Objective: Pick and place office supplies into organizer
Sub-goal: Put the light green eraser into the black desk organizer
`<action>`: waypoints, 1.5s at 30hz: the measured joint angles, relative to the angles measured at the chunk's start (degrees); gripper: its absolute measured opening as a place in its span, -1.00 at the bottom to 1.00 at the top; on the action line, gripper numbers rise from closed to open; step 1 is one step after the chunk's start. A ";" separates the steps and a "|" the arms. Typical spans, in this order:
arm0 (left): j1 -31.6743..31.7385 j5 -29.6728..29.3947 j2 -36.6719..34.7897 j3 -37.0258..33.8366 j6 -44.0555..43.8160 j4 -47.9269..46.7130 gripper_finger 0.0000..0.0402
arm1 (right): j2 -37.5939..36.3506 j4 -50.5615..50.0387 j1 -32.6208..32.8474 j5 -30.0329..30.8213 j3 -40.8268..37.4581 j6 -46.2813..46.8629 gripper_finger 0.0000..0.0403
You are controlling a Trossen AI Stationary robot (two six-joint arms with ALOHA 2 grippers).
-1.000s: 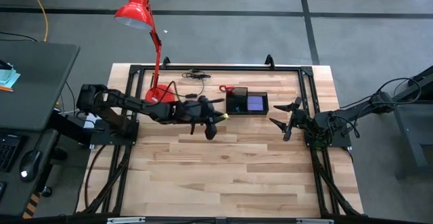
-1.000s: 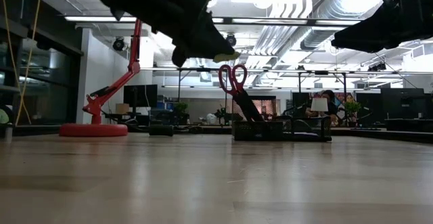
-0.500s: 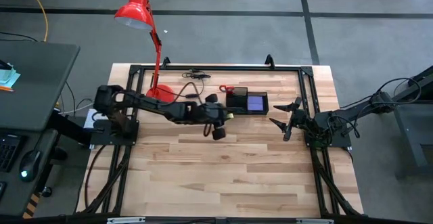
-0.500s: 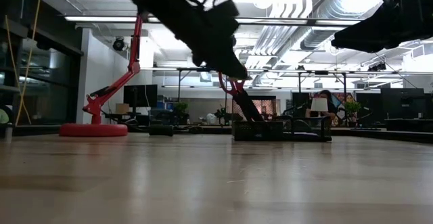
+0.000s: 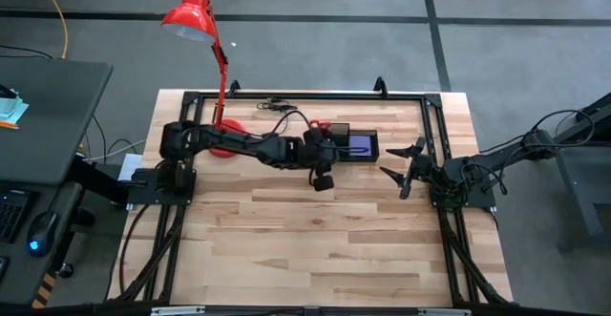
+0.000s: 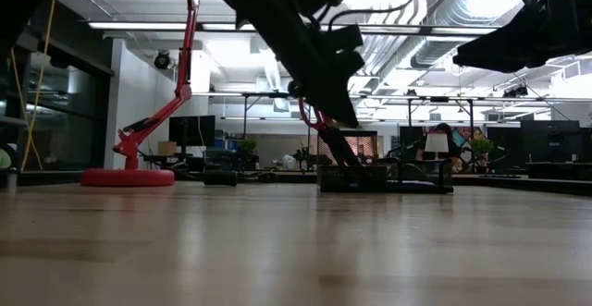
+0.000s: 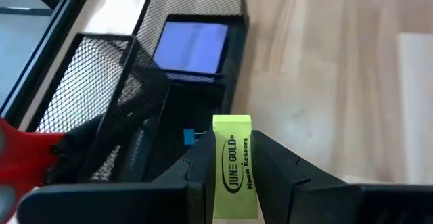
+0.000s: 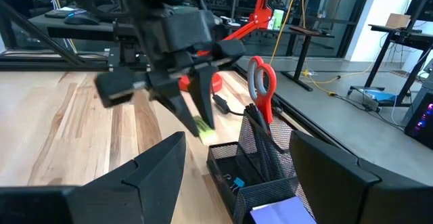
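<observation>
One organizer [image 7: 196,1] holds one purple note pad [image 7: 191,47] and one pair of scissors [image 8: 262,85]. The left gripper [image 7: 232,162] pinches one yellow-green eraser [image 7: 233,163]; the right gripper [image 5: 403,170] waits, fingers spread and empty.

Left tool [image 7: 233,166] clamped, arm outstretched; right tool [image 5: 401,171] spread, parked.

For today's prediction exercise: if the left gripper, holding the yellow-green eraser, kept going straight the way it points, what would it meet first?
Most likely the organizer: the left gripper points the eraser at its low front compartments, though depth is uncertain.

Open-plan lab: exposed ceiling ducts [image 6: 435,10], desks with monitors [image 6: 192,128].
</observation>
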 joint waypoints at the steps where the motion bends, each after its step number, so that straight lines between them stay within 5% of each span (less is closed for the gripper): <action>1: 0.26 0.04 0.32 0.18 0.58 -0.06 -0.69 | 0.01 -0.02 -0.01 0.00 0.00 0.00 0.29; 31: 4.86 5.04 3.20 0.30 6.06 2.19 -0.68 | 0.01 -2.04 0.00 0.00 0.00 0.00 0.29; 45: 4.80 6.86 3.80 0.24 7.32 2.80 -0.11 | 0.01 -2.07 0.00 0.02 0.00 0.00 0.29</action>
